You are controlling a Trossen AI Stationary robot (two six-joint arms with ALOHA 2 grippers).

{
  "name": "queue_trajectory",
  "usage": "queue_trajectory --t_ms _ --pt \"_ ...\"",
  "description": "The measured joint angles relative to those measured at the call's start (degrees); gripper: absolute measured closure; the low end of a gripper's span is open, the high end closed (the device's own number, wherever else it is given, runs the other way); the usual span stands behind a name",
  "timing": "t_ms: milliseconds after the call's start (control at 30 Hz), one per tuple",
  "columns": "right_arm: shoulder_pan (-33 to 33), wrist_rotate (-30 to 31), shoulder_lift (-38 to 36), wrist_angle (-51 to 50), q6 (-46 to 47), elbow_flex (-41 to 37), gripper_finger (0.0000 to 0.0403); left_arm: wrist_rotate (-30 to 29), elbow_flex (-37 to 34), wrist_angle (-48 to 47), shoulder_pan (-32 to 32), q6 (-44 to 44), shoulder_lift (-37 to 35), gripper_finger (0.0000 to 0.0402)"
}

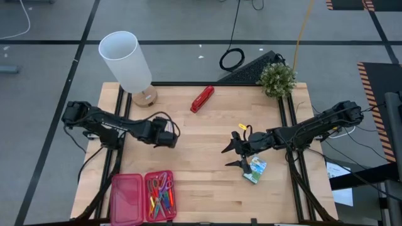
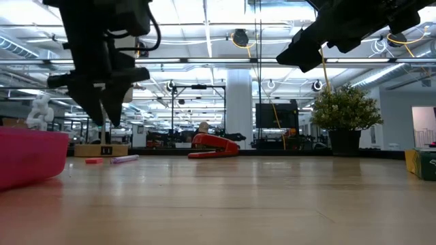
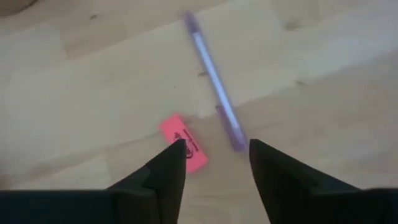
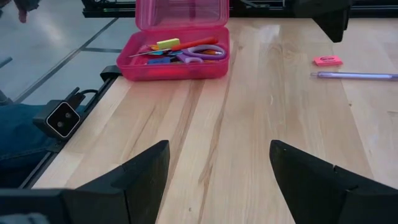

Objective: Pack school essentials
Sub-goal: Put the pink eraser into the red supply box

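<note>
The left gripper (image 3: 211, 155) is held above the counter (image 1: 207, 182) near its left edge, jaws spread over a purple pen (image 3: 214, 93) and pink eraser (image 3: 183, 143). The right gripper (image 1: 235, 150) is raised mid-counter, jaws spread, beside the crayon box (image 1: 255, 169). Scissors are seen in the pink case (image 1: 161, 196) at the front edge.

Matt wooden table (image 1: 207, 144), seemingly plastic case (image 4: 180, 65)

The open pink plastic pencil case (image 2: 30, 158) is cut off by the left edge of the low view. The green-yellow crayon box (image 2: 424, 164) is cut by that view's right edge. The thin purple pen (image 3: 216, 91) is blurred, and its lower end is in view between the left gripper's fingertips.
</note>
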Motion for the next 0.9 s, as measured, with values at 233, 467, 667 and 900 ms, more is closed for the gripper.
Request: queue_trajectory --t_ms 233,467,667,900 --pt "-0.02 0.0 0.0 0.02 -0.51 0.0 0.0133 -1.51 -6.94 6.19 -1.95 -12.72 0.01 0.019" --pt "-0.15 0.0 0.0 0.13 -2.75 0.0 0.0133 -1.89 -12.34 9.25 -2.04 -22.48 0.02 0.0168" --pt "-0.17 0.0 0.0 2.87 -4.17 0.0 0.0133 -3.11 -14.71 13.96 -1.9 -22.64 0.02 0.0167" --pt "-0.17 0.0 0.0 3.12 -4.7 0.0 0.0133 -4.48 -15.38 16.0 -1.9 -21.71 0.33 0.0167"
